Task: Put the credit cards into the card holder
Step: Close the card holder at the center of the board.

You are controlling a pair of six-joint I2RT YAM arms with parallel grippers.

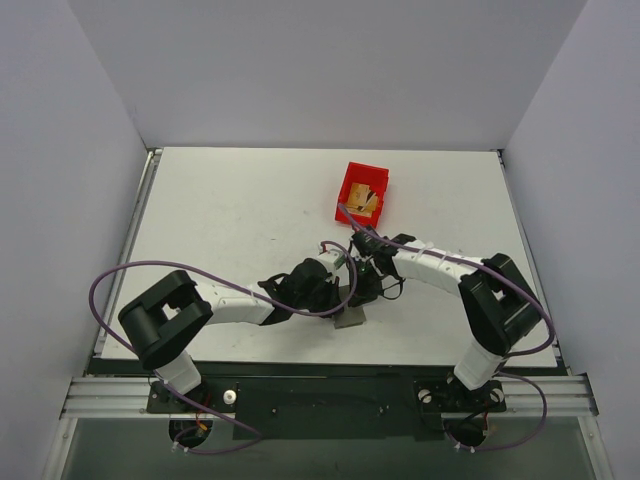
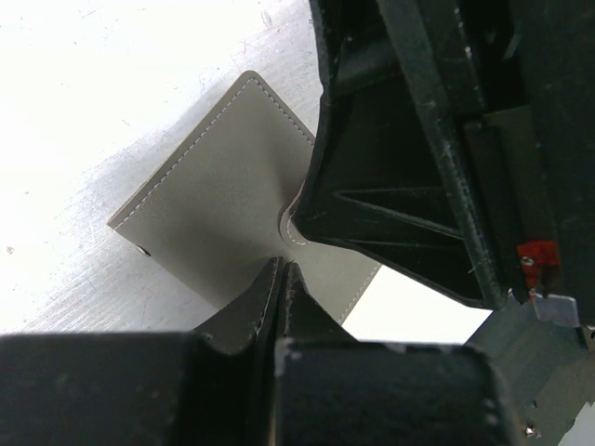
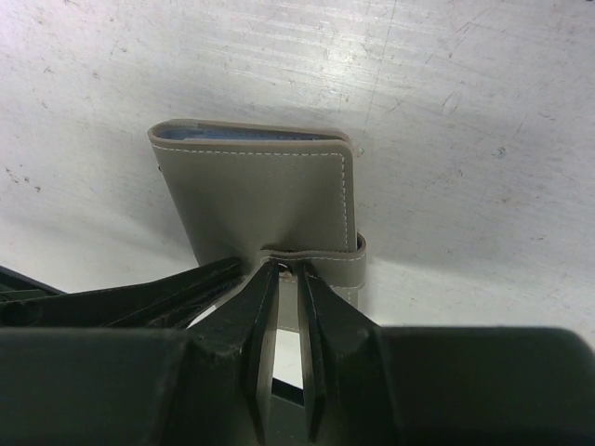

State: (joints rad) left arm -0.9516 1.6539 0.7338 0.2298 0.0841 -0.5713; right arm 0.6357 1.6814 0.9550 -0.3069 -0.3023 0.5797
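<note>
The grey card holder (image 1: pixel 350 318) lies near the table's front edge, between both grippers. In the left wrist view the card holder (image 2: pixel 218 200) lies flat, and my left gripper (image 2: pixel 282 269) is shut on its near edge. In the right wrist view the card holder (image 3: pixel 260 190) shows a bluish inside along its far edge. My right gripper (image 3: pixel 288 267) is pinched on the closing tab (image 3: pixel 321 260), its fingers almost together. Gold-tan credit cards (image 1: pixel 366 200) lie in the red bin; I cannot tell how many.
The red plastic bin (image 1: pixel 349 186) stands behind the grippers at the table's middle back. Both arms (image 1: pixel 440 265) meet over the front centre, and the right gripper's black fingers (image 2: pixel 390 186) crowd the left wrist view. Grey walls enclose the table.
</note>
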